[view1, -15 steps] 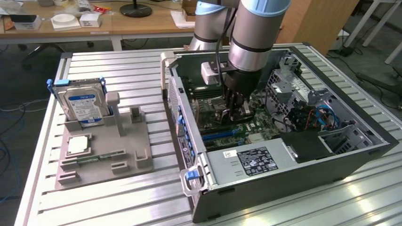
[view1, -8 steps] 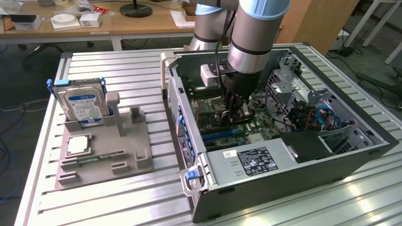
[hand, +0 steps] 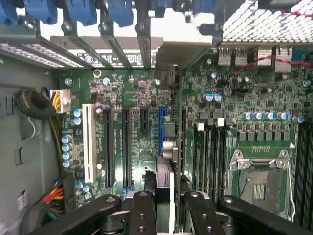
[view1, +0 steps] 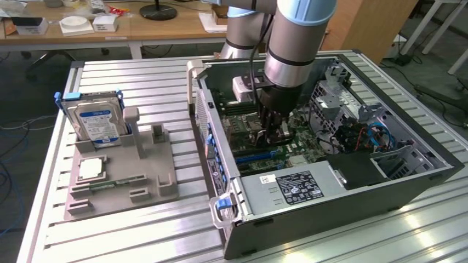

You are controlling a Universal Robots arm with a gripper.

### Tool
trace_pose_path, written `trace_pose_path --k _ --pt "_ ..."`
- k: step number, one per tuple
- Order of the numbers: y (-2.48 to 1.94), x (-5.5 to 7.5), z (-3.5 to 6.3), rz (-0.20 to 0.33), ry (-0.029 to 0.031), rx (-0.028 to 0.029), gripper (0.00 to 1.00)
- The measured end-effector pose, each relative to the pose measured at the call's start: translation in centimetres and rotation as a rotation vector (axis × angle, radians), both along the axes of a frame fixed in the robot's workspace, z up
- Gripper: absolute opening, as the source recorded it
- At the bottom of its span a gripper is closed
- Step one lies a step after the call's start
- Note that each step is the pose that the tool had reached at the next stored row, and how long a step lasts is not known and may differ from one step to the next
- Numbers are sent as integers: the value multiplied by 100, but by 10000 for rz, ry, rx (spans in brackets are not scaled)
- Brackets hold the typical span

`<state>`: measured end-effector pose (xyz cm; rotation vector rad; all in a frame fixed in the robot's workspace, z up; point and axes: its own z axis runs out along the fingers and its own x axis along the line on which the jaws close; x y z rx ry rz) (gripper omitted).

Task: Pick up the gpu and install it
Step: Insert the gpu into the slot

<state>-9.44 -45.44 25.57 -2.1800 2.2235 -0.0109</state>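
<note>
The gpu (hand: 166,161) stands on edge inside the open computer case (view1: 351,216), just above the motherboard (hand: 127,98) and in line with its blue slot (hand: 162,122) — whether it is seated I cannot tell. The gripper (hand: 166,198) pinches the card between its jaws, one finger on each face. At the exterior view's left, well apart, a hard drive (view1: 96,121) stands in a grey holder (view1: 146,186) on the slatted table (view1: 146,76).
</note>
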Motion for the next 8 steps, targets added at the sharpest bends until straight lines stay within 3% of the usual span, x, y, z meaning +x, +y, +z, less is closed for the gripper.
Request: trace_pose_path --k 3,8 --pt "-1 -18 -3 3 -1 1 27" --pt "-40 -20 -6 1 -1 2 27"
